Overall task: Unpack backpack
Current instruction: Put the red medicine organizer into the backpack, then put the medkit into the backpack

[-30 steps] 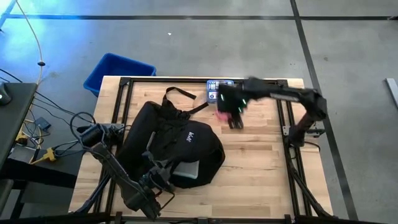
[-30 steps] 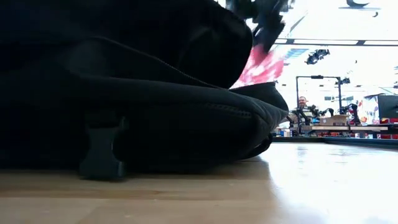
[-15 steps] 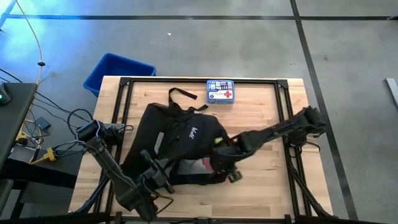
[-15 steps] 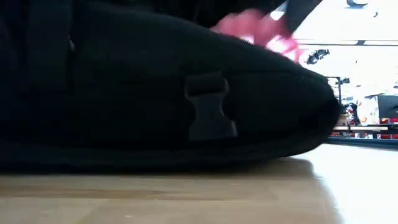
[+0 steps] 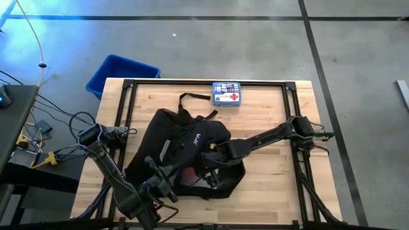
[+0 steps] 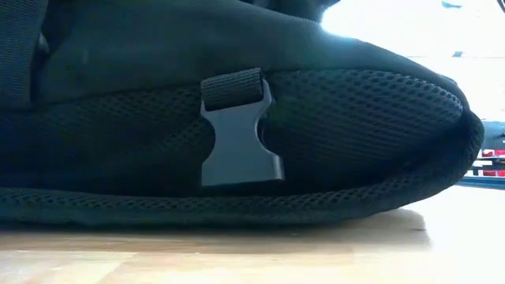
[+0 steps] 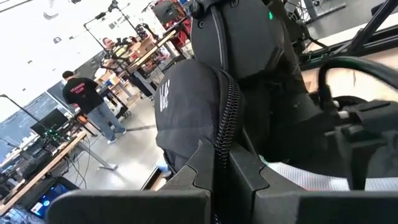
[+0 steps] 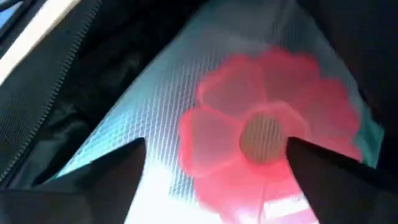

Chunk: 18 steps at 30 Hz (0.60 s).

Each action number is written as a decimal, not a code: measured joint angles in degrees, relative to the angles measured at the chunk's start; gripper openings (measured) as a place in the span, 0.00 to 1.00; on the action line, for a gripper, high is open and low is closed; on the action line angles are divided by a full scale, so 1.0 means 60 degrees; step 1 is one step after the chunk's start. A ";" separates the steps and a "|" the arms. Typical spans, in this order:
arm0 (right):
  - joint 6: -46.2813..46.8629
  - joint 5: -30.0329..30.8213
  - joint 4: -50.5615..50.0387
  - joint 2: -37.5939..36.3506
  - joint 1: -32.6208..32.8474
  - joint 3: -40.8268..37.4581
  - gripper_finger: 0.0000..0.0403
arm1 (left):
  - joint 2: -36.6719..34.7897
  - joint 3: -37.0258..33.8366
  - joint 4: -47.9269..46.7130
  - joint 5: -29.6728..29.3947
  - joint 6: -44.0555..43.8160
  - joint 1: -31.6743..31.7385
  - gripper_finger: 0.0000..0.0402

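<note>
Black backpack [image 5: 185, 144] on counter [image 5: 268, 121], right pincer [image 8: 214, 165] spread wide inside it — over a pink flower item [image 8: 267, 134], left pincer [image 7: 221, 171] clamped shut on the backpack's zipper edge [image 7: 225, 118].

Black backpack [image 5: 185, 144], white logo; pink flower [image 8: 267, 134] on teal-lined sheet; blue bin [image 5: 118, 73].

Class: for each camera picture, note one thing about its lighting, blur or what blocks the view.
High view: even light, a blue glow at the top left.
Low view: the backpack fills the frame; the room behind is glaring white.
Left wrist view: bright background.
Right wrist view: the pink flower is blurred.
</note>
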 joint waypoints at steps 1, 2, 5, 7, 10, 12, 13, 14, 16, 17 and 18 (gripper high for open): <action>0.0117 0.0020 -0.0469 -0.0012 0.0013 0.0138 0.93 | 0.0000 0.0002 -0.0018 0.0059 -0.0039 0.0014 0.00; 0.0129 0.0020 -0.1002 -0.0023 0.0100 0.0277 0.90 | 0.0000 0.0004 -0.0077 0.0127 -0.0132 0.0033 0.00; 0.0102 0.0068 -0.2273 -0.0030 0.0548 0.0529 0.79 | 0.0000 0.0004 -0.0554 0.0450 -0.0743 0.0117 0.00; -0.0037 -0.0356 -0.2995 -0.0066 0.0997 0.0606 0.73 | 0.0000 -0.0035 -0.1016 0.0698 -0.1330 0.0186 0.00; 0.0015 -0.0237 -0.3943 -0.0278 0.1674 0.0607 0.68 | -0.0022 -0.0511 -0.1221 0.1044 -0.1877 0.0306 0.00; 0.0450 0.0572 -0.4555 -0.0527 0.1966 0.0558 0.65 | -0.0025 -0.0910 -0.1224 0.1376 -0.2184 0.0418 0.00; 0.0709 0.0941 -0.4869 -0.0718 0.2068 0.0456 0.64 | -0.0046 -0.1159 -0.1235 0.1509 -0.2384 0.0482 0.00; 0.0994 0.1286 -0.5229 -0.0954 0.2133 0.0350 0.63 | -0.0054 -0.1418 -0.1256 0.1708 -0.2613 0.0543 0.00; 0.1576 0.1934 -0.5630 -0.1611 0.2229 0.0017 0.62 | -0.0055 -0.1961 -0.1240 0.2154 -0.2984 0.0633 0.00; 0.1794 0.2276 -0.5697 -0.2033 0.2226 -0.0250 0.62 | -0.0055 -0.2215 -0.1211 0.2383 -0.3103 0.0653 0.00; 0.1929 0.2756 -0.5696 -0.2528 0.2219 -0.0585 0.62 | -0.0055 -0.2430 -0.1123 0.2530 -0.3183 0.0653 0.00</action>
